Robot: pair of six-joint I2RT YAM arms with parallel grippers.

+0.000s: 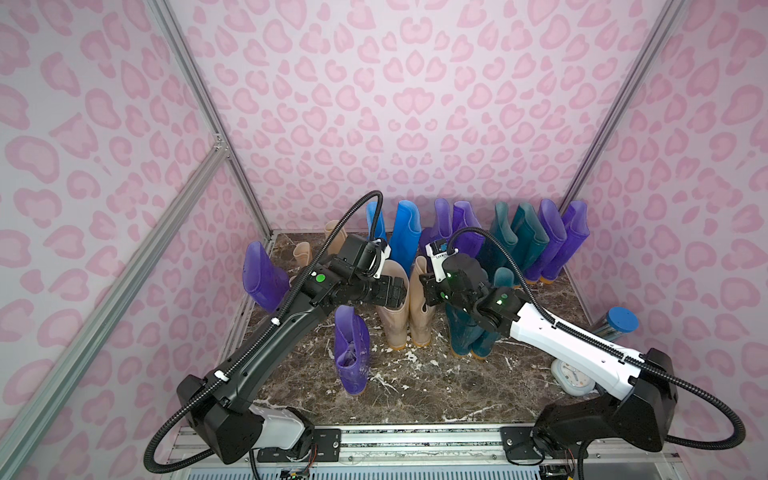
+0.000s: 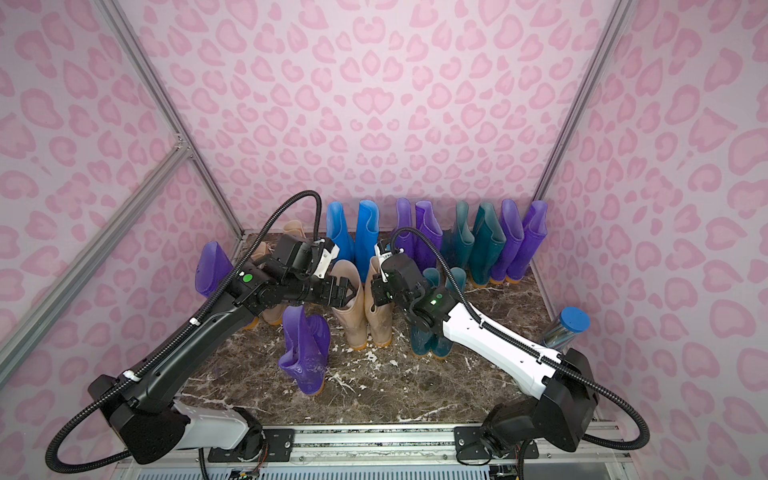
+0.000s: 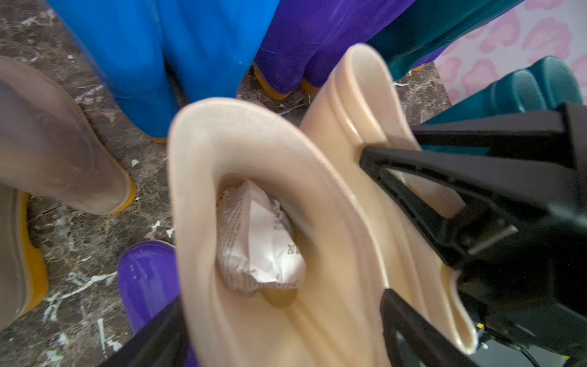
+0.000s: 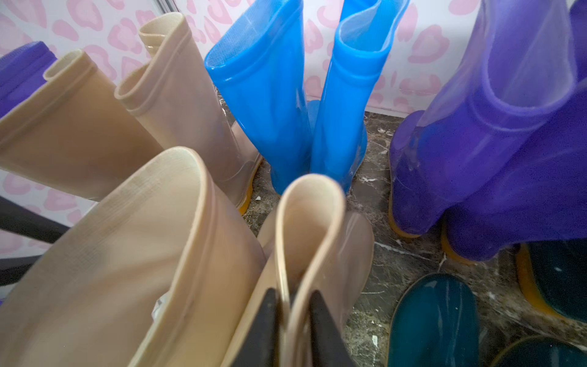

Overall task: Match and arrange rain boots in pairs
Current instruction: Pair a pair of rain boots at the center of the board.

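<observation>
While the left gripper (image 3: 279,321) straddles one beige rain boot (image 3: 203,133) (jaws apart), the right gripper (image 4: 290,295) pinches the neighbouring beige boot (image 4: 317,197).

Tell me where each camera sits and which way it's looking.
Top views: high at the front, facing down and rearward; left arm and right arm show.
Left wrist: above the paper-stuffed beige boot, looking into it; open left gripper straddles it.
Right wrist: low, facing the blue boots and back wall; right gripper pinches the second beige boot.
Shared: both wrist views show those two beige boots.
</observation>
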